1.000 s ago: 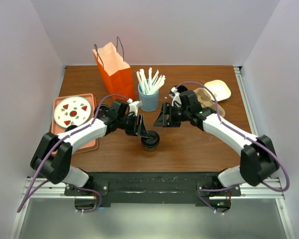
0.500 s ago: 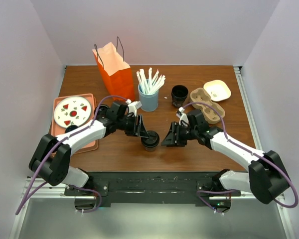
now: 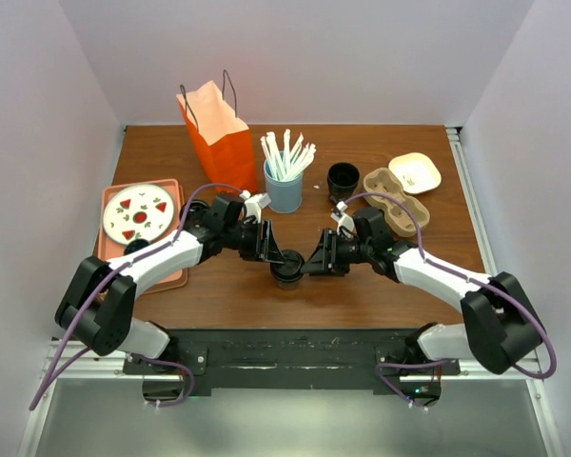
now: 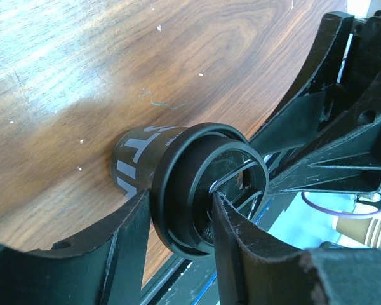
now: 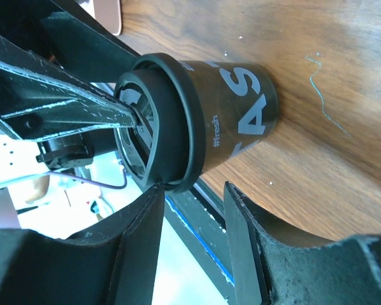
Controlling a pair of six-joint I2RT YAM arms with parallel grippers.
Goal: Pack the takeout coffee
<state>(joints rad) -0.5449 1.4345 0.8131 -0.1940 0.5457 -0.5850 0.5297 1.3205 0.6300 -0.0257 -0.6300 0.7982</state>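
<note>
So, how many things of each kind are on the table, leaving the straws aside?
Cups: 2, coffee cup and black cup
Orange bag: 1
Straw holder: 1
Cup carrier: 1
Tray: 1
Plate: 1
Pale dish: 1
Round black things: 2
Total: 10
</note>
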